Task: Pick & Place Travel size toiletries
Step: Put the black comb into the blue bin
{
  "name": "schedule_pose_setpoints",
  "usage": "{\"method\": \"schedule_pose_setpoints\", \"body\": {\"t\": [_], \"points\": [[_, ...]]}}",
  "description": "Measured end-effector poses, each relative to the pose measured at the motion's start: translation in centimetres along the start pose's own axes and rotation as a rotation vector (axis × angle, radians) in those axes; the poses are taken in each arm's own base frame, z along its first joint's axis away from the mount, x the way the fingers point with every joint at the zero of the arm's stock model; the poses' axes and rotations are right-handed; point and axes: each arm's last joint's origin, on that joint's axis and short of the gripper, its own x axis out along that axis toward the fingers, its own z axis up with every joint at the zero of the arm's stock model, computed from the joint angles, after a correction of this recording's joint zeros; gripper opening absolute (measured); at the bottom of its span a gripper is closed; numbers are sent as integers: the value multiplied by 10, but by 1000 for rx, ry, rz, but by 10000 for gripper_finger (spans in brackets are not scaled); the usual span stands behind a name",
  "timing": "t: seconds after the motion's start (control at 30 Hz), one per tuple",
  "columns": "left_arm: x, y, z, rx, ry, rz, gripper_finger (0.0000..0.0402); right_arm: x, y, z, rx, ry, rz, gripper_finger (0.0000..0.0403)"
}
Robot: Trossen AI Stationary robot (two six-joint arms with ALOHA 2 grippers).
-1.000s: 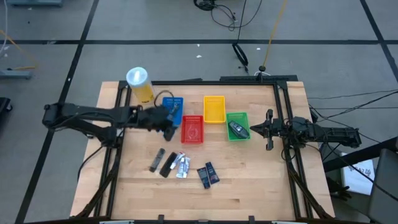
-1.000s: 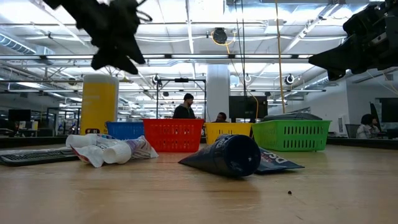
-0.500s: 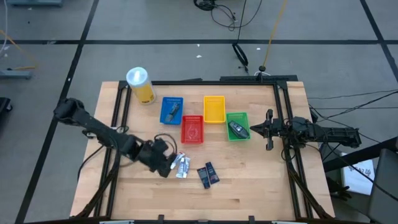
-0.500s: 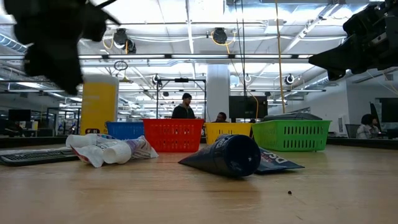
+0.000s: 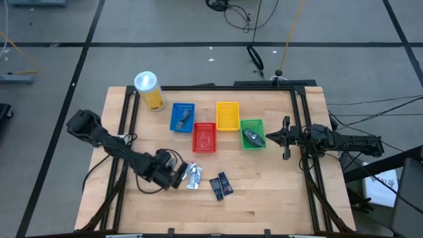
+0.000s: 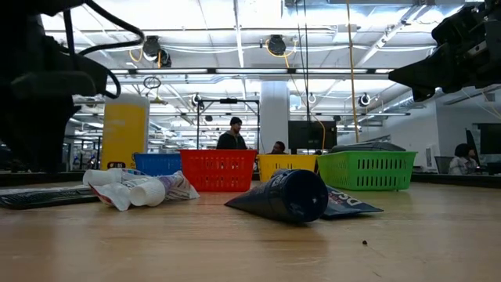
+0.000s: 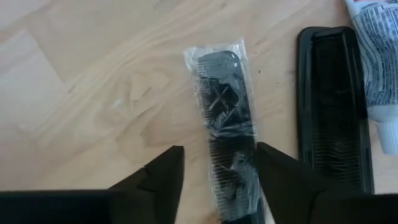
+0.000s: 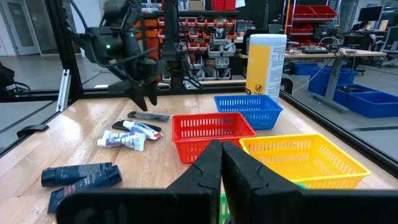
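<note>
The wrapped comb [image 7: 224, 127] lies flat on the table [image 5: 264, 198] toward its left edge, beside a bare black comb [image 7: 334, 106] and the white tubes [image 5: 193, 175], with two dark tubes [image 5: 221, 185] near the front edge. The left gripper [image 7: 217, 171] hangs just over it, fingers spread wide to either side: judged, the approach to a pick, next needing a straight descent and a close across the narrow width. Only the left wrist view shows the wrapper; the high view shows the baskets [image 5: 205, 137] behind. The right gripper [image 5: 285, 138], fingers together, waits beside the green basket [image 5: 252, 124] near the right edge.
</note>
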Motion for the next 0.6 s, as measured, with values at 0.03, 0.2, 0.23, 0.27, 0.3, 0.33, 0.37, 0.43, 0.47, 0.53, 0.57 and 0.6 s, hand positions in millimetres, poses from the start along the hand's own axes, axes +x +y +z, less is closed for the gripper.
{"method": "schedule_pose_setpoints", "body": {"t": [0.03,0.2,0.23,0.27,0.3,0.33,0.37,0.43,0.47,0.53,0.57,0.6], "points": [[0,0,1,-4,7,0,216,0,0,0,0,0,0,4],[1,0,2,-13,27,0,269,0,0,0,0,0,0,4],[1,0,2,-11,31,-1,277,0,0,0,0,0,0,4],[1,0,2,-11,32,-3,285,0,0,0,0,0,0,4],[1,0,2,-11,32,-3,291,0,0,0,0,0,0,4],[1,0,2,-11,32,-3,297,0,0,0,0,0,0,4],[1,0,2,-12,32,-3,303,0,0,0,0,0,0,4],[3,0,3,-17,35,-4,311,0,0,0,0,0,0,4],[5,1,3,-21,40,-10,314,0,0,0,0,0,0,4],[10,2,1,-27,49,-29,316,0,0,0,0,0,0,4],[13,2,1,-30,50,-42,316,0,0,0,0,0,0,4],[15,2,0,-33,55,-56,314,0,0,0,0,0,0,4]]}}
